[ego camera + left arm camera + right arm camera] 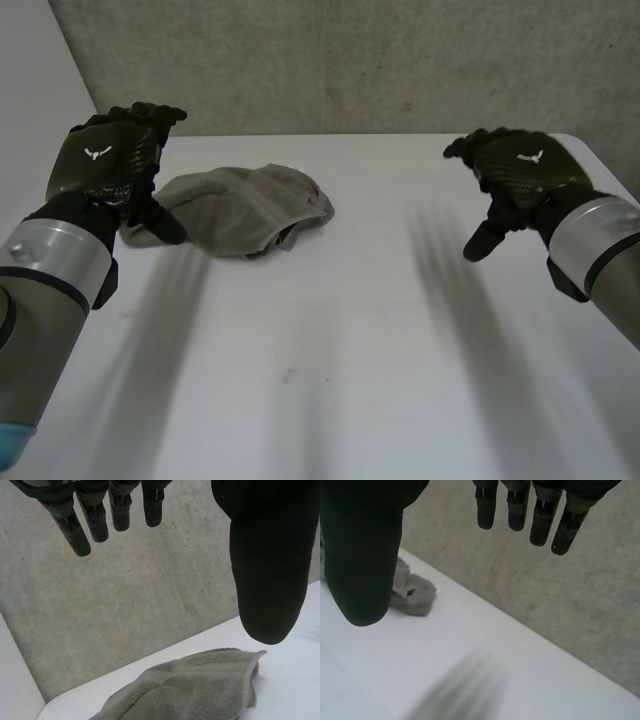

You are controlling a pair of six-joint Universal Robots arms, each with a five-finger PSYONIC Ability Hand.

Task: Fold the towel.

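- The towel point(240, 208) is a grey-beige bunched-up heap on the far left part of the white table point(330, 390). It's not spread flat, and there's a rounded hump on its right end.
- The left hand point(105, 160) is at the towel's left end. From the head view its thumb overlaps the left edge of the cloth, but the left wrist view shows the hand up in the air with the towel lying below the palm and not touching it.
- The state of that hand is wide open. The fingers point(80, 535) are straight and a bit spread, the thumb point(267, 570) sticks out well apart from them, and there's nothing between them.
- The right hand point(520, 175) is over at the far right of the table, well away from the towel, with bare tabletop between the two.
- It's the same story there, open and empty. In its own wrist view the fingers point(517, 512) hang straight side by side and the thumb point(362, 560) is off to one side.
- In that right wrist view a bit of the towel's end peeks out from behind the thumb, flat on the table near the far edge.
- There's a rough concrete wall point(350, 60) right behind the table's far edge.
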